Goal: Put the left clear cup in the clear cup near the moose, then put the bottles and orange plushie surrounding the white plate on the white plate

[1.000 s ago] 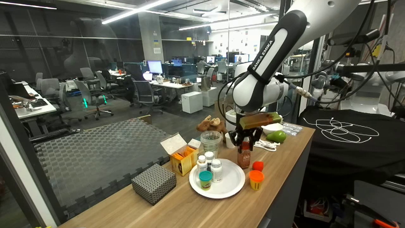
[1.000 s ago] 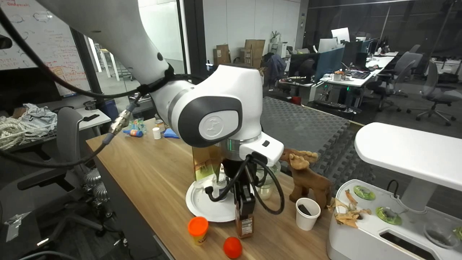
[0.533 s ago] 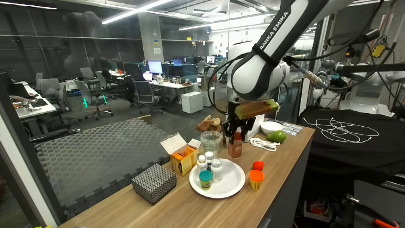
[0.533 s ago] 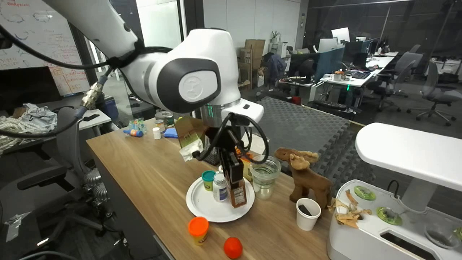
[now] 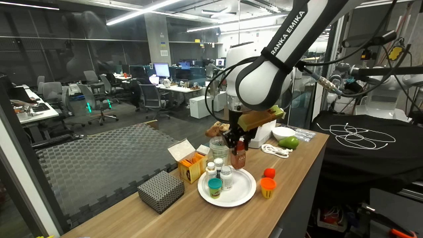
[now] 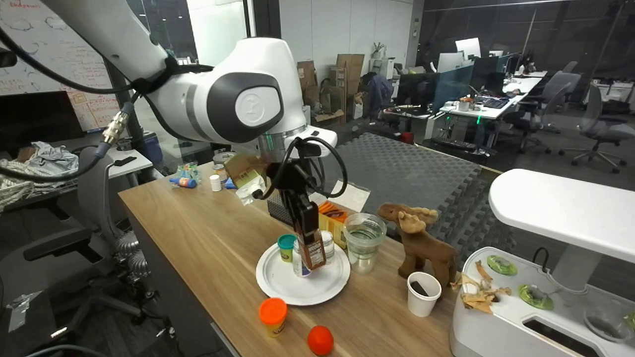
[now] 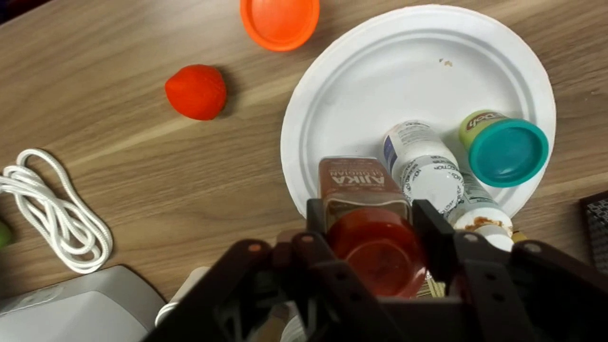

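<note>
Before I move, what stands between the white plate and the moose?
In an exterior view, the clear cup stands between the white plate and the moose, with a strip of bare tabletop separating it from the moose.

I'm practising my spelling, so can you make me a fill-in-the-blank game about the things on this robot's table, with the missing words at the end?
1. The robot's jaws hold a bottle whose cap is coloured ____.
2. The big word printed on that bottle is ____.
3. Beside the white plate, not on it, stands a tub with an ____ lid.
4. The body of the toy moose is the colour ____.

Missing words: red; AJIKA; orange; brown.
</note>
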